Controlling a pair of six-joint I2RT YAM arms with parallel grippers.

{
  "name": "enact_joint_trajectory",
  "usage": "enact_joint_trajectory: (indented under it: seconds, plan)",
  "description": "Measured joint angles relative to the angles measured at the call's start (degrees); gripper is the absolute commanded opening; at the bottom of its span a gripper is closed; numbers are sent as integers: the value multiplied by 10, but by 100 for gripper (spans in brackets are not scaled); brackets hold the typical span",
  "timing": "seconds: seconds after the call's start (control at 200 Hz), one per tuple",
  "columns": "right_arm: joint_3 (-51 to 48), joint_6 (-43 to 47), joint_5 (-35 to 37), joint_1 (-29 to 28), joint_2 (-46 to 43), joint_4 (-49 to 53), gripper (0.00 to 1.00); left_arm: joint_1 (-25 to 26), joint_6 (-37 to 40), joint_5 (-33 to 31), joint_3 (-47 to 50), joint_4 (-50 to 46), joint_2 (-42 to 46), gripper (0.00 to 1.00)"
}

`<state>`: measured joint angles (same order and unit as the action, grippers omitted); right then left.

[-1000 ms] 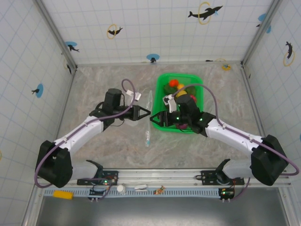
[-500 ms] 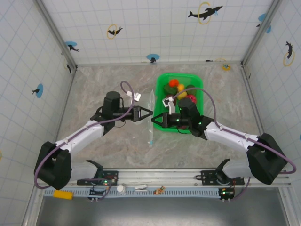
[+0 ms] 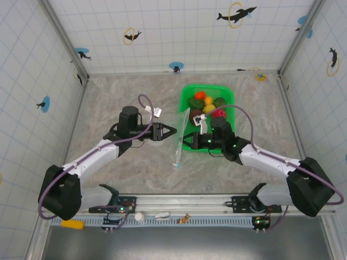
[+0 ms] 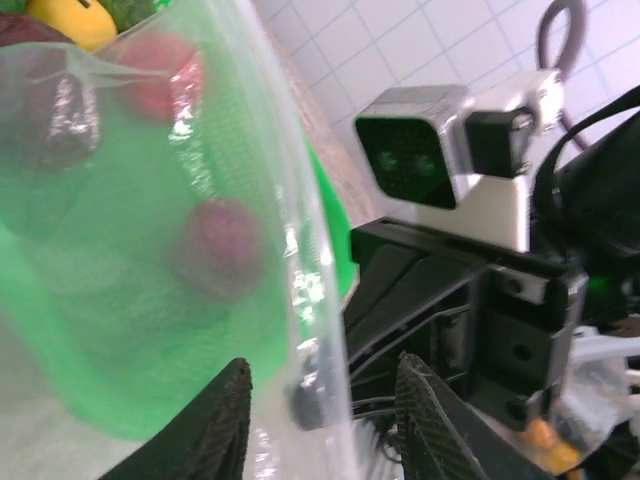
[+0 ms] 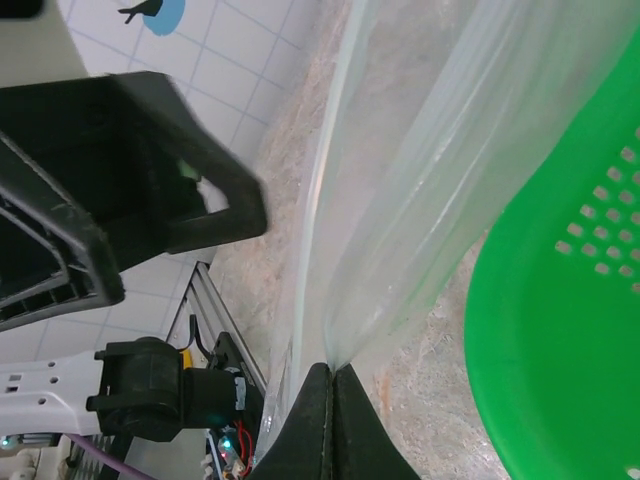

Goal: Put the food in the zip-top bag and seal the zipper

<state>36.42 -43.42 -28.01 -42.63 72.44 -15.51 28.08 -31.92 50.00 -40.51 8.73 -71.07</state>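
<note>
Right fingers: your right gripper [image 5: 331, 375] is closed tight on the edge of the zip-top bag [image 5: 420, 170].
Left fingers: your left gripper [image 4: 320, 405] stands open; the film is just beyond the fingertips, not pinched.
Bag: it hangs upright between both grippers, above the table [image 3: 141, 173], just beside the green basket [image 3: 209, 86].
Food: all the food [image 3: 207, 103] lies in the basket, none in the bag.
Done: you hold the bag only.
To do: open the mouth, load every piece, seal the zipper [image 5: 318, 190].

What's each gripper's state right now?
Left gripper: open, jaws just short of the zip-top bag.
Right gripper: shut on the zip-top bag.
</note>
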Motion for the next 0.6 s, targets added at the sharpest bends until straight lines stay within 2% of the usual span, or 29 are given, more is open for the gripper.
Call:
enact_joint_trajectory:
  seconds: [0.105, 0.2, 0.23, 0.33, 0.335, 0.35, 0.365, 0.455, 0.601]
  plan:
    - [0, 0, 6, -1, -13, 0, 0, 11, 10, -39, -23, -50, -1, 53]
    - [0, 1, 14, -7, -24, 0, 0, 46, 28, -101, -64, -108, -1, 58]
    - [0, 3, 18, -10, -26, 0, 0, 57, 33, -120, -76, -123, -1, 63]
    - [1, 14, 30, -26, -32, 10, 0, 81, 43, -185, -113, -171, 0, 65]
    - [1, 15, 31, -27, -32, 10, 0, 82, 43, -187, -115, -173, 0, 65]
    - [1, 17, 33, -29, -33, 12, 0, 83, 45, -197, -119, -179, 0, 76]
    - [2, 19, 39, -32, -33, 18, 0, 84, 45, -208, -124, -187, 0, 78]
    - [14, 34, 62, -49, -33, 41, 0, 95, 49, -271, -155, -231, -2, 78]
    - [33, 49, 87, -65, -33, 56, 0, 145, 51, -378, -228, -296, -30, 76]
